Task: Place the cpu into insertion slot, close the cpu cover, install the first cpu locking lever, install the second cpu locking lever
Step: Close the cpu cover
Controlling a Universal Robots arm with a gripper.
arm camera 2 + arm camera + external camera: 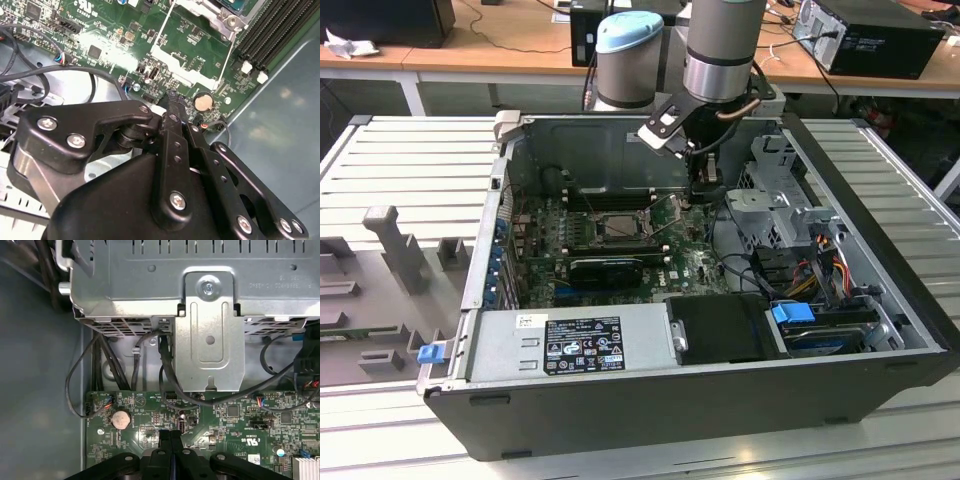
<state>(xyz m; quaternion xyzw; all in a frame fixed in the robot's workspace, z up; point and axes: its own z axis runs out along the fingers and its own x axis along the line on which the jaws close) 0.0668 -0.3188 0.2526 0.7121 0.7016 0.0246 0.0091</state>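
A big computer box [620, 410] lies open on a grey table [410, 150], and the robot arm [720, 50] reaches down into it. The gripper [706, 195] hangs low over the green board [695, 265]. In the exterior view a metal cage [775, 205] is close by, at 3 o'clock from the gripper. The two fingers [164, 440] are pressed tight together, and nothing shows between them. In both wrist views the tips are just above the board, near a small round battery [120, 418]. Black cables [167, 380] run from the cage down to the board beside the tips. In the exterior view the slot [620, 229] is at about 8 o'clock from the gripper, near it but apart from it. The cover [642, 222] looks to lie flat on the slot, and a pale grey square shows through its window. I cannot tell if that square is the chip. A long black card [605, 268] sits just beside the slot, at 6 o'clock from it. At 6 o'clock from the card is a silver power box [580, 340] with a label on top. In the second wrist view, long black memory strips [272, 27] run along the edge of the board.
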